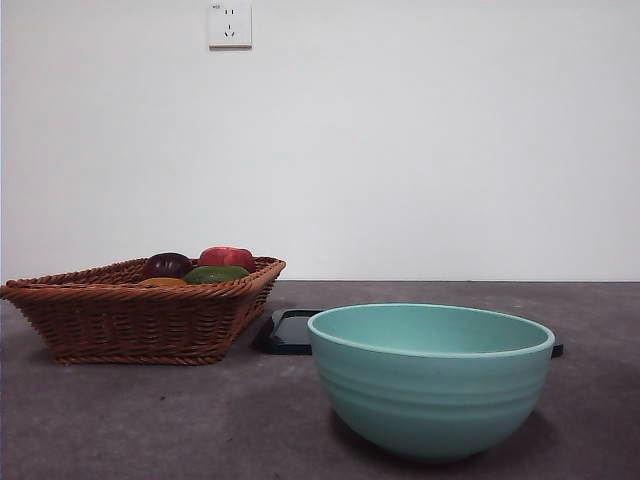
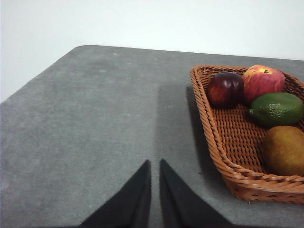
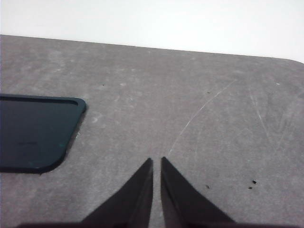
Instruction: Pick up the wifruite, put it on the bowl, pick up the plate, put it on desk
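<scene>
Yet to begin: wifruite [image 2: 285, 150] lying lower right in basket [image 2: 228, 137], bowl [image 1: 431, 385] waiting, left gripper [image 2: 155, 164] and right gripper [image 3: 156, 161] nearly closed, empty; next, reach and grasp.

A plain white wall [image 1: 420, 150] fills the upper part of the frame. A white socket [image 1: 229, 24] is mounted at the upper left, cut by the top edge. The wall is met at mid-height by a horizontal line, below which a dark, mottled surface extends. Lighting is even and diffuse.
</scene>
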